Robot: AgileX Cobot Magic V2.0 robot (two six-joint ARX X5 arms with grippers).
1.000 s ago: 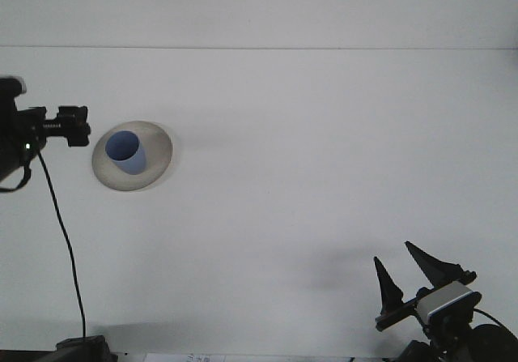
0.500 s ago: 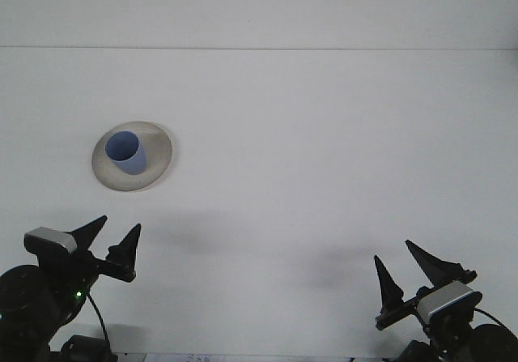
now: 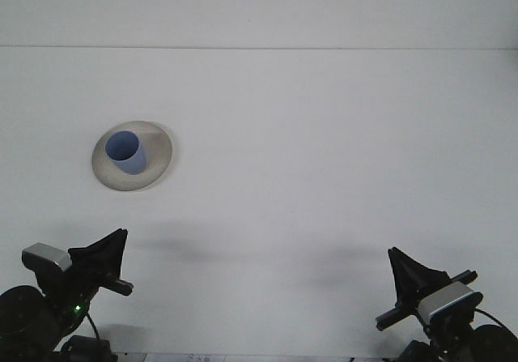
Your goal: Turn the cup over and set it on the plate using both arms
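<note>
Both tools have changed since the earlier frames: the left tool (image 3: 104, 258), which hung beside the plate a second ago and then sat at the near left corner with its fingers spread, now shows those fingers drawn together into one dark wedge, and the right tool (image 3: 414, 283) has likewise gone from a clear fork to a single closed point. Neither one has hold of anything.

The blue cup (image 3: 126, 152) stands on the plate (image 3: 160, 147), mouth upward, its open rim tipped a little toward the camera. It sits left of the plate's middle, so more bare rim shows on the right side. The plate lies on the white table (image 3: 324, 151), toward the left and well apart from both tools.

That layout suggests the job is done: the cup appears flipped upright and set down, and the arms are parked low at the near edge, one at each corner, probably so they stay clear of the plate. Fingers pressed shut with nothing between them fit a rest pose rather than an approach.
</note>
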